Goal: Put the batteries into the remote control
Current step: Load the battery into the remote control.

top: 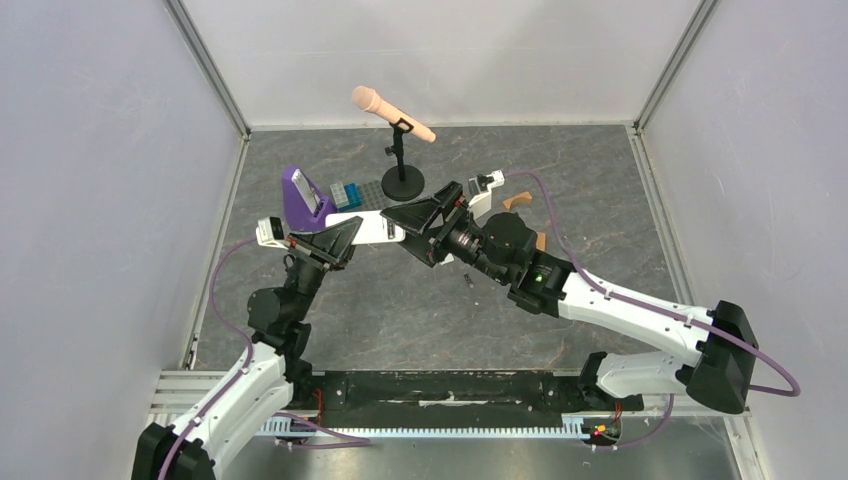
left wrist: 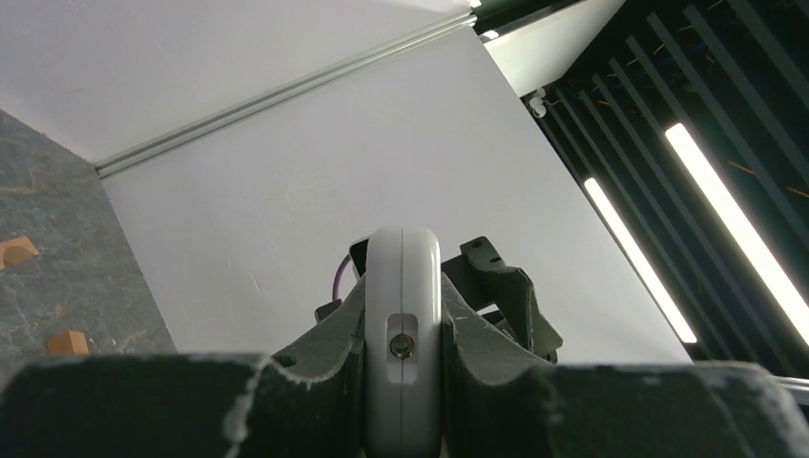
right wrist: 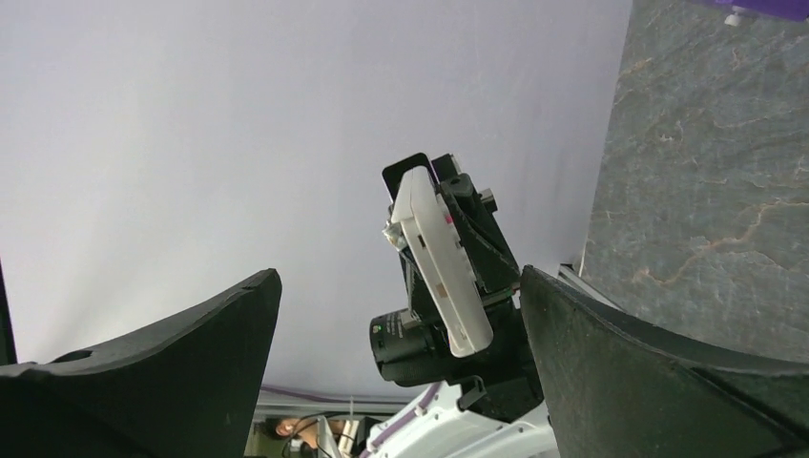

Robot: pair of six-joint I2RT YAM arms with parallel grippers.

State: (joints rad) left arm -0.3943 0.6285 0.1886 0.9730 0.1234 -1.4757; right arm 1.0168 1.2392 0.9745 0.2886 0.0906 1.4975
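Note:
My left gripper [top: 345,238] is shut on the white remote control [top: 380,230] and holds it above the table, pointing right. In the left wrist view the remote [left wrist: 403,286] stands end-on between the left gripper's [left wrist: 403,329] two fingers. My right gripper [top: 408,232] is open and empty, its wide jaws around the remote's free end without touching it. The right wrist view shows the right gripper [right wrist: 399,279] facing the remote [right wrist: 439,262]. One thin dark battery [top: 467,277] lies on the table under the right wrist. The other battery is in the remote.
A microphone on a black stand [top: 402,180] is at the back centre. A grey slab on a purple stand [top: 300,197] and a tray of small blue and grey blocks [top: 352,193] are back left. Tan wooden blocks [top: 517,201] lie right of the grippers and show in the left wrist view [left wrist: 67,342].

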